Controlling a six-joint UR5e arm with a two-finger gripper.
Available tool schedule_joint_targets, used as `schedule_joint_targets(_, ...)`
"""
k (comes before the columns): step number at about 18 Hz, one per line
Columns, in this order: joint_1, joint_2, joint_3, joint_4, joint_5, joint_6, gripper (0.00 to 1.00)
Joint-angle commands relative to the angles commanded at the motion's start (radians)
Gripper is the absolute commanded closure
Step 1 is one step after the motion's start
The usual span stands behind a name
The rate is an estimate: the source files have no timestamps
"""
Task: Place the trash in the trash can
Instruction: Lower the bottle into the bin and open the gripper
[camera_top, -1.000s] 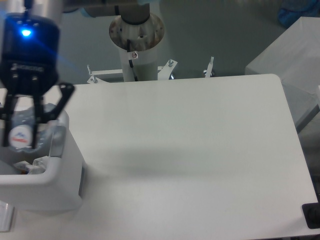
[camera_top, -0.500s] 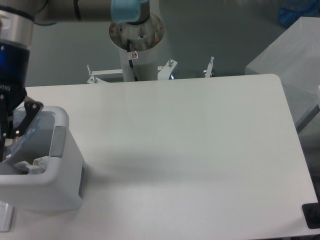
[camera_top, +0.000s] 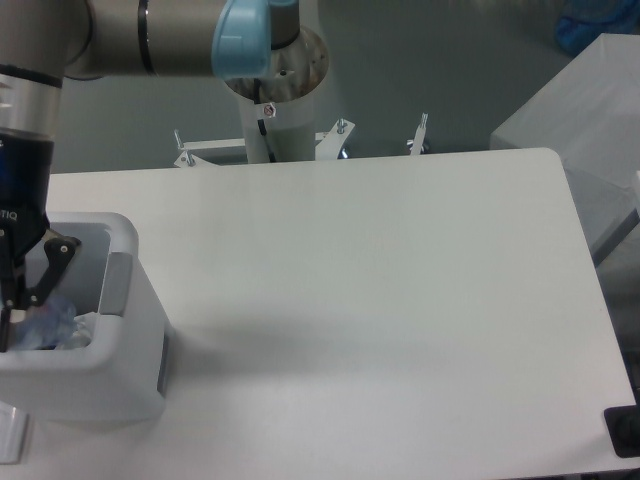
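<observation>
Trash (camera_top: 55, 325) lies inside the trash can (camera_top: 110, 380), fingers (camera_top: 50, 270) above.

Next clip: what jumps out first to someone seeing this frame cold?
The gripper at the far left edge, reaching down into the white trash can at the table's front-left corner, draws the eye first. Clear crumpled trash lies inside the can beside the gripper. The arm's grey tube and light blue joint cap span the top, above a white table.
</observation>
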Motion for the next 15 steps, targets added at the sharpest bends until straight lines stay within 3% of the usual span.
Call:
schedule_joint_targets(5, 0.011, 0.0, -0.002, -0.002, 0.006, 0.093, 0.0)
schedule_joint_targets(10, 0.093, 0.022, -0.075, -0.008, 0.021, 0.182, 0.0)
schedule_joint_targets(12, 0.11, 0.023, -0.077, -0.012, 0.069, 0.277, 0.0)
schedule_joint_targets(15, 0.115, 0.025, -0.077, -0.014, 0.135, 0.304, 0.0)
